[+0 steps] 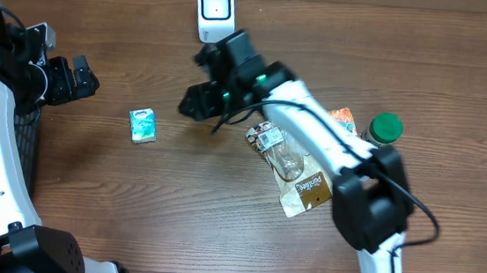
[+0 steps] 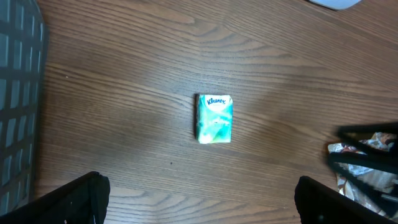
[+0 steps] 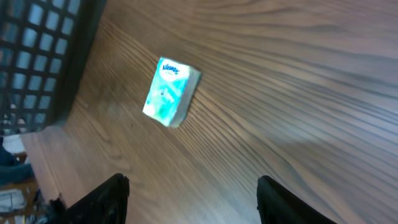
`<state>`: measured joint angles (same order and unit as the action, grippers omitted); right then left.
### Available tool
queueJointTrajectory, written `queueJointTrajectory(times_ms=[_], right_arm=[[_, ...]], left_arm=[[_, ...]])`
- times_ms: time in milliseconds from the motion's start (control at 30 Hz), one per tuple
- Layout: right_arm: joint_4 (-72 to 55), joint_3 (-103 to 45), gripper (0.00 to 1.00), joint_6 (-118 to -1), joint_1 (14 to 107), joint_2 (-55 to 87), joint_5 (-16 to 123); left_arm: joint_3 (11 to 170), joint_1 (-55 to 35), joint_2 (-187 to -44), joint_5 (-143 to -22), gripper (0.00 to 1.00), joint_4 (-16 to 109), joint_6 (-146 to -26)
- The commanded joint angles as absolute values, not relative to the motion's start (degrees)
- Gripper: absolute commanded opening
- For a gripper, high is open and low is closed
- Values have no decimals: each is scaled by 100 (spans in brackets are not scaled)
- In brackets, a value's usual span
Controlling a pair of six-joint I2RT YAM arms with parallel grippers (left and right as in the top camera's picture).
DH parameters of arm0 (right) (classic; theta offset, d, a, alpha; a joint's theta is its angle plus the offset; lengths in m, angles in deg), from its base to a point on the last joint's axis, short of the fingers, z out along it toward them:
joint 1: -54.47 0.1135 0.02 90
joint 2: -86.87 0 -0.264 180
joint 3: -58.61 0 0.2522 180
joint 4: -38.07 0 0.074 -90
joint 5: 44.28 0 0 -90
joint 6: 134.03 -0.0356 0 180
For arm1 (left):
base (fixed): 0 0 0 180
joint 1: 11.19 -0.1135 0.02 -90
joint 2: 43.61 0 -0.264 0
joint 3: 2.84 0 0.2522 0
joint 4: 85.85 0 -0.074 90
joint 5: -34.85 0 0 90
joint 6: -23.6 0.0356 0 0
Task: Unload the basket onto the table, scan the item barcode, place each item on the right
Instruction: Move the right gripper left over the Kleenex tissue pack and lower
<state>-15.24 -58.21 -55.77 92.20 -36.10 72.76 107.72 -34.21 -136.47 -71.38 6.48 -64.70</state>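
Tissue pack point(image 1: 143, 126): lies flat on the table point(image 1: 217, 231), out toward 9 o'clock from its middle, touching neither gripper.
Long axis: runs 12 to 6 seen from overhead, leaning slightly; the end printed Kleenex points to 12.
Left gripper point(image 1: 85, 80): spread wide, empty, at 10 o'clock from the pack.
Right gripper point(image 3: 194, 202): fingers apart, nothing between them, at 2 o'clock from the pack.
Scanner point(image 1: 214, 10): at the table's 12 o'clock edge.

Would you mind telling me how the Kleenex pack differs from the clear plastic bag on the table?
The Kleenex pack is a small, opaque teal-and-white block; the clear plastic bag is larger, see-through and crumpled. The pack lies alone; the bag lies partly under the right arm. Both rest on the wooden table.
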Motion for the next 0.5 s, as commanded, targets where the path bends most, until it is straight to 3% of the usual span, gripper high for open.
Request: queueJointTrajectory(times_ms=[0, 467], right_arm=[[-932, -5909, 64, -5781, 9502, -3890, 7386], [790, -5909, 63, -6229, 10140, -4718, 6262]], left_arm=[[10791, -3430, -13619, -7143, 100, 652, -6400], [10791, -3432, -13619, -7140, 100, 652, -6400]])
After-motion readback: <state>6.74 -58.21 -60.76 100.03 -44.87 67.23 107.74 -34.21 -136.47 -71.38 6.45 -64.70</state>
